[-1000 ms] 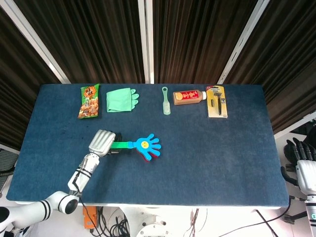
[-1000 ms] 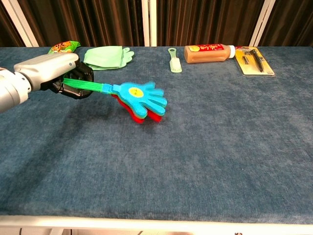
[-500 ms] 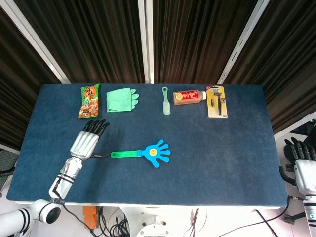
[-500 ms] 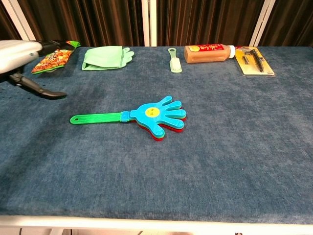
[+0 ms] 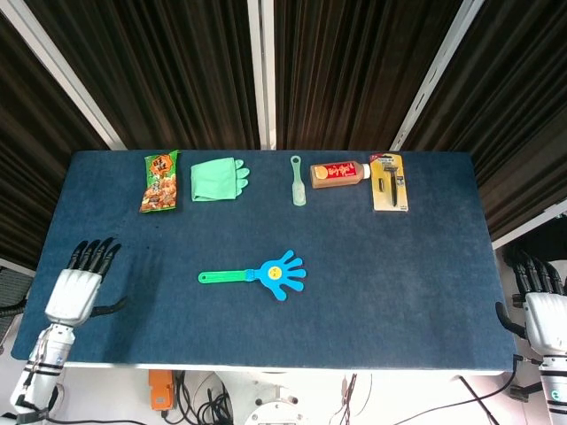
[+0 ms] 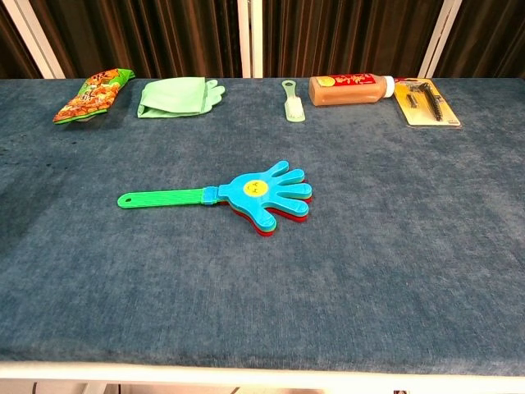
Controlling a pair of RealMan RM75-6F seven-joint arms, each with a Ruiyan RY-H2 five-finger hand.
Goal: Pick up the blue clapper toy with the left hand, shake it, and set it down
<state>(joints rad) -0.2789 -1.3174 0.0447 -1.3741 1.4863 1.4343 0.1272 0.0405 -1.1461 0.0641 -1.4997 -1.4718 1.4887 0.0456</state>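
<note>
The blue clapper toy (image 5: 277,273) (image 6: 264,190), a hand shape with a green handle, lies flat on the blue table (image 5: 381,283), handle pointing left. My left hand (image 5: 78,285) hovers at the table's front left corner, well left of the handle, fingers spread and holding nothing. It is out of the chest view. My right hand (image 5: 538,301) hangs beyond the table's right edge with its fingers extended and nothing in them.
Along the far edge lie a snack packet (image 5: 160,181) (image 6: 92,94), a green glove (image 5: 218,179) (image 6: 176,96), a pale green brush (image 5: 298,181) (image 6: 292,100), a brown bottle (image 5: 338,173) (image 6: 353,89) and a packaged razor (image 5: 389,182) (image 6: 424,100).
My left hand let go of the clapper's handle, opened, and drew back left to the table's front corner. The clapper now lies flat, slightly lower than where it was held.
</note>
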